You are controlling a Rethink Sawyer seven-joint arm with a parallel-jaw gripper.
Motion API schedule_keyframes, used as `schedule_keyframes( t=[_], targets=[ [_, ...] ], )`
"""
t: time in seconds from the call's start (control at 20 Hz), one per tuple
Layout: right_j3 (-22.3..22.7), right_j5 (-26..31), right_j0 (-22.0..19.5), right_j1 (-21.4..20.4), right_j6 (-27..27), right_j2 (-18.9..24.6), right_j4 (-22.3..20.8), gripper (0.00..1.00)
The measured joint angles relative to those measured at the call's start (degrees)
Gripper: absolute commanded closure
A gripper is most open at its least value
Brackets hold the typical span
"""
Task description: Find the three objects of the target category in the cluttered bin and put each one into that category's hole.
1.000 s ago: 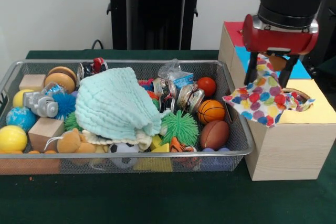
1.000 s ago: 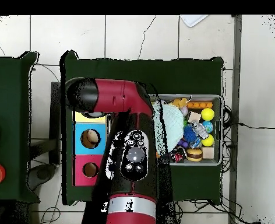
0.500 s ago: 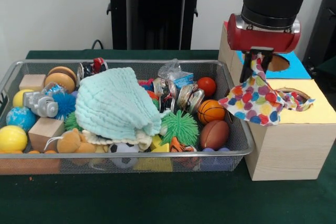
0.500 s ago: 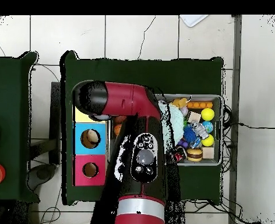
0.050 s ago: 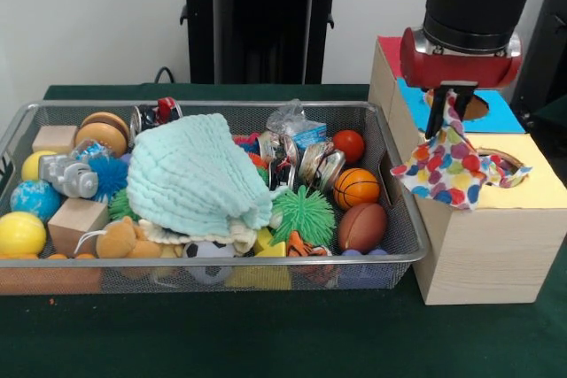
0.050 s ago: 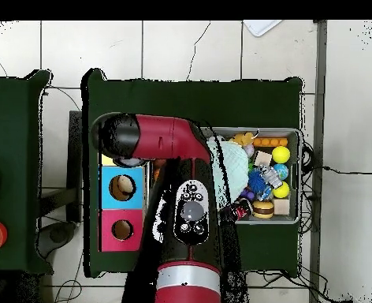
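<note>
1. my red and black arm (image 6: pixel 181 205) came down over the green counter (image 5: pixel 266 334), covering much of it in the overhead view.
2. the wire bin (image 5: pixel 400 258) sat on the counter, crammed with toys and cans.
3. the wooden box (image 5: pixel 496 245) stood just beside the bin, its top split into yellow, blue and red panels, each with a hole; the overhead view showed the blue and red holes (image 6: pixel 122 187) clearly.
4. a pale green cloth (image 5: pixel 195 179) lay heaped in the middle of the bin, on top of the other things.
5. my claw (image 5: pixel 452 99) hung above the box, pressed together on the top corner of a polka-dot cloth (image 5: pixel 447 170).
6. that polka-dot cloth draped down from the claw, its lower part lying over the yellow panel and its hole, one corner hanging past the box's edge toward the bin.
7. a brown football (image 5: pixel 363 227), an orange basketball (image 5: pixel 356 188) and a spiky green ball (image 5: pixel 303 214) lay close together at the bin's end nearest the box.
8. a yellow ball (image 5: pixel 19 233) rested at the bin's opposite end.
</note>
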Motion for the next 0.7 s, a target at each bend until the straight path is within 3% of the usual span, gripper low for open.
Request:
schedule_keyframes(
  t=[0.7],
  targets=[
    [1.00,-0.94,2.11,0.39,0.00,3.89,3.57,1.00]
  ],
)
